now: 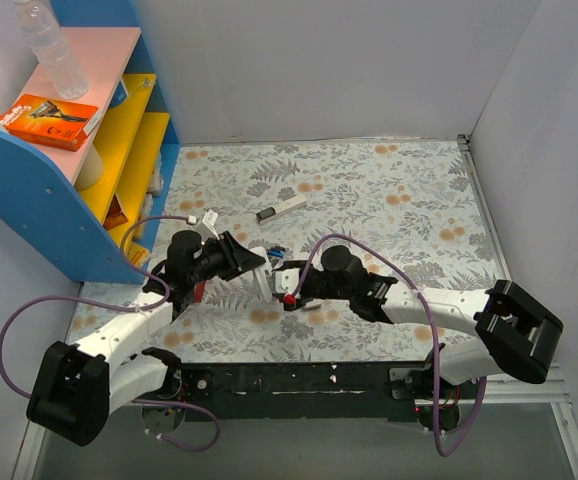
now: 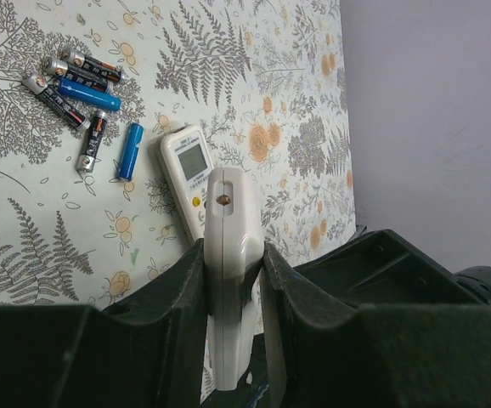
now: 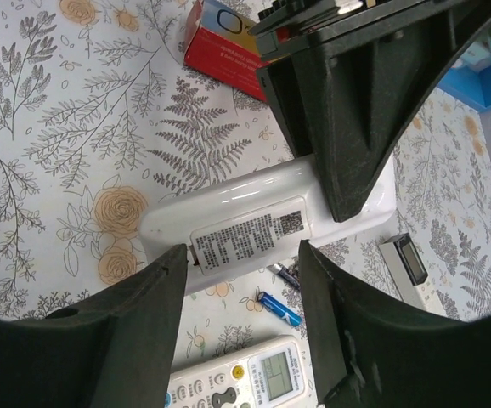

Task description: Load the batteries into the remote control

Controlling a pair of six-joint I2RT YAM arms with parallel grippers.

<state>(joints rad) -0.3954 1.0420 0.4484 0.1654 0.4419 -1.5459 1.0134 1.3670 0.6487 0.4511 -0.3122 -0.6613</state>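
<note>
My left gripper [image 1: 255,262] is shut on a white remote [image 2: 227,246] and holds it edge-on above the table. In the right wrist view its labelled back [image 3: 245,229] faces the camera. My right gripper [image 3: 243,255] is open, with both fingers in front of the labelled back. Several batteries lie loose on the table: a blue one [image 2: 130,150], another blue one [image 2: 88,93] and black ones [image 2: 91,140]. They also show in the top view [image 1: 277,252]. One blue battery [image 3: 278,308] shows below the held remote.
A second white remote with a display [image 2: 188,174] lies flat by the batteries. A long white bar with a black end [image 1: 281,210] lies farther back. A red box [image 3: 224,51] sits under the left arm. A blue and yellow shelf [image 1: 119,160] stands at the left.
</note>
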